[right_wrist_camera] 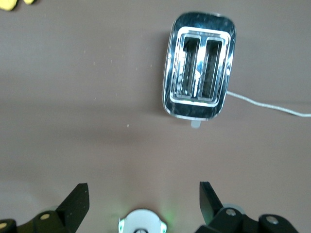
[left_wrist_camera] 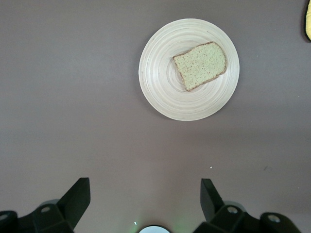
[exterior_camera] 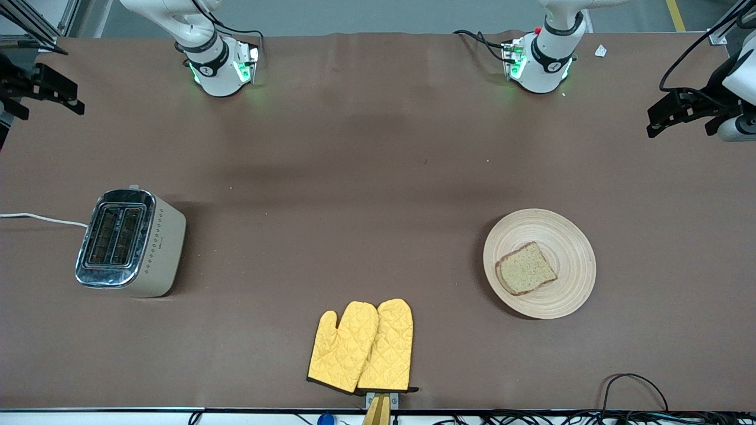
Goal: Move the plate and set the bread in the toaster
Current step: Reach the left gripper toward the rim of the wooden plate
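A brown-covered desk fills the front view. In the lower right part of that frame lies the round, shallow plate of light wood with concentric ring grooves, and on it, a little off its middle, rests the squarish slice of brown speckled bread with a darker crust. The left wrist view shows the same plate from above in the upper middle of its frame, with the bread flat on it.

At the middle left of the front view stands the beige boxy two-slot toaster with a shiny chrome top, toward the right arm's end of the desk, well apart from the plate. Both slots face up, and its white cord runs off the frame's left edge. The right wrist view has the toaster in its upper right part, slots open to the camera.

A pair of yellow quilted oven mitts lies overlapping at the bottom centre of the front view, nearer to that camera than plate and toaster.

The left gripper hangs at the right edge of the front view, up in the air; its own wrist view shows the left gripper with its two black fingers spread wide, nothing between them. The right gripper hangs at the left edge, and the right gripper is likewise spread apart and empty.
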Robot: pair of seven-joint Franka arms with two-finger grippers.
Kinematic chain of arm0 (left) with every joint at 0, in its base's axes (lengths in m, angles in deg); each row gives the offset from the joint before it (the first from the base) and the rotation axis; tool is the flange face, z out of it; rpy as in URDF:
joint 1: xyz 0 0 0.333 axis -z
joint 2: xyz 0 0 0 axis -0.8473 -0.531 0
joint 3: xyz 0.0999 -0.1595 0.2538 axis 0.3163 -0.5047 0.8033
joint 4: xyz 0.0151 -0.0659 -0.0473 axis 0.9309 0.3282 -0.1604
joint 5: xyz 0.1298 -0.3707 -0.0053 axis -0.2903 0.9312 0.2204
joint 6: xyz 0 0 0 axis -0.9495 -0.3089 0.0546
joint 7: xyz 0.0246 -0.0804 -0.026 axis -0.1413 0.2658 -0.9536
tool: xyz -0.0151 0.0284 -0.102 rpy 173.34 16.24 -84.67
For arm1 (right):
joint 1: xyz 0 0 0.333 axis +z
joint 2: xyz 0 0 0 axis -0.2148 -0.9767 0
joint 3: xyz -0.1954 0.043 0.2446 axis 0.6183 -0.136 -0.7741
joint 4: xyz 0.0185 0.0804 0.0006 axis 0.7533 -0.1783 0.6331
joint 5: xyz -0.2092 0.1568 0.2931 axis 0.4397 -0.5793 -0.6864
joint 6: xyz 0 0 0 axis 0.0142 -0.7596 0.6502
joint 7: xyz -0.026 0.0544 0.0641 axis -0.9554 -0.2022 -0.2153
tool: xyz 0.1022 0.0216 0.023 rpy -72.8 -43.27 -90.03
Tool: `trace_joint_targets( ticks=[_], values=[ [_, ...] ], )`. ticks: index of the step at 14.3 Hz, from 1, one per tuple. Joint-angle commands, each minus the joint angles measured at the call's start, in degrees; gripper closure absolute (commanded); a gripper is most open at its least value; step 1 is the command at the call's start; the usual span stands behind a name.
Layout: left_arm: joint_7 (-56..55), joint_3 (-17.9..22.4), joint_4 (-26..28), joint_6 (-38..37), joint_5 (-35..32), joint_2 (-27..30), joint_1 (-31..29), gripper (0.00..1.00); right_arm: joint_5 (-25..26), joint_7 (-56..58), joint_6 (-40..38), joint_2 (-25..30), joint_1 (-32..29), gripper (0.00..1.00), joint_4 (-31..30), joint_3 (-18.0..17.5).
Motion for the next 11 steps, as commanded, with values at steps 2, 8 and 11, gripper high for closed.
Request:
trace_joint_targets(
  ticks=[2,8,11],
  values=[
    [0.9,-0.1,-1.1,-1.1,-1.0,-0.6,0.0,0.0,-0.6,-0.9,5.5,0.3,-0.4,0.0,-4.3,0.1],
    [4.5,2.7,-7.7,-0.3,6.7,-14.0,-3.6,0.0,-0.9,-0.9,8.7,0.1,-2.1,0.0,-9.1,0.2],
    [6.3,2.7,-6.3,7.7,17.3,-21.9,-9.7,0.0,-1.0,-0.9,9.2,0.1,-1.3,0.0,-9.2,0.0]
  ],
)
